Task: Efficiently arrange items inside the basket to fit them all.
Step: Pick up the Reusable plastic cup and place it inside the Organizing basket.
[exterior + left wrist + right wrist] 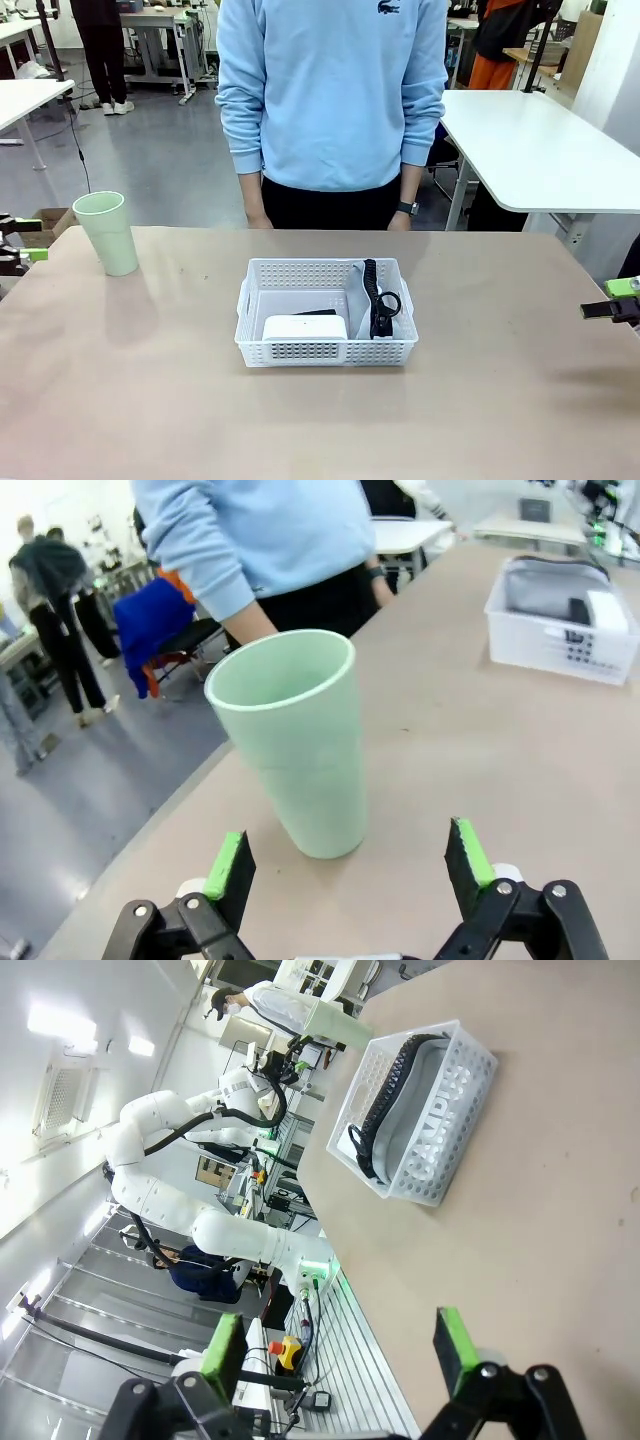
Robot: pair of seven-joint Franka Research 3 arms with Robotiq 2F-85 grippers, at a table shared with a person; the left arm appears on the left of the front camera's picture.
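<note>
The pale green cup (106, 232) stands upright at the table's far left, outside the basket (325, 352). My left gripper (25, 240) is open just left of the cup; in the left wrist view the cup (295, 735) stands just beyond the open gripper (350, 865). The white basket sits mid-table and holds the white screen device (305, 327) at its front, a black item (318, 313) behind that, and the grey pouch with its black strap (378, 295) on the right. The pouch (410, 1100) shows white lettering through the basket wall (480, 1060). My right gripper (615, 300) is open and empty at the right edge.
A person in a light blue sweater (330, 90) stands at the far edge, hands (258, 220) hanging down by the table. Bare table surface (150, 400) lies around the basket. Other white tables (530, 150) stand behind.
</note>
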